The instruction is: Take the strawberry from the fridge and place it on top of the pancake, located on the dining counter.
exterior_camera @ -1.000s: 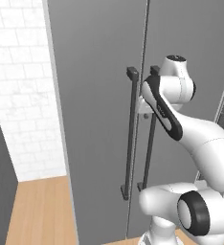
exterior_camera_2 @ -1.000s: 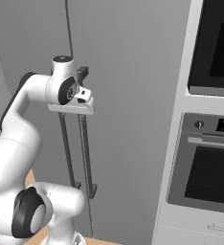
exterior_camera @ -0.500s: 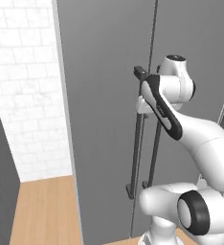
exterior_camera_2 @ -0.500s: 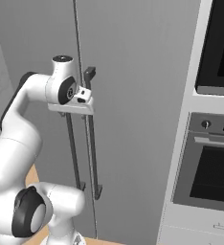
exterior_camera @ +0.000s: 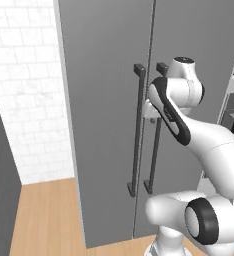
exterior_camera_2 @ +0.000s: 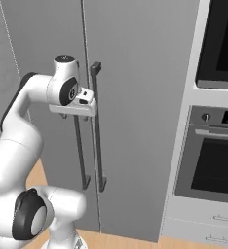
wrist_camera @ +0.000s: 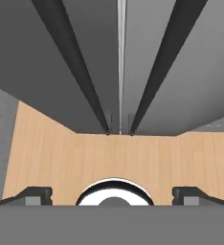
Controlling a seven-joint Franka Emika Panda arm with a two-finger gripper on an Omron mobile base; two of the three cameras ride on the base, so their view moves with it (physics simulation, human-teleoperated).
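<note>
We face the fridge, both doors closed, so the strawberry cannot be seen. Our gripper hangs spread wide and empty, just before the two dark handles.

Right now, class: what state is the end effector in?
End effector: open, holding nothing, pointing down in front of the closed fridge handles.

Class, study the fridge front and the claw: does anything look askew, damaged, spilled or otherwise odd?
Nothing stands out. The fridge has both doors shut and flush, its two dark bar handles hang straight and parallel, and the wood floor below is clean. The claw is open, holding nothing.
</note>
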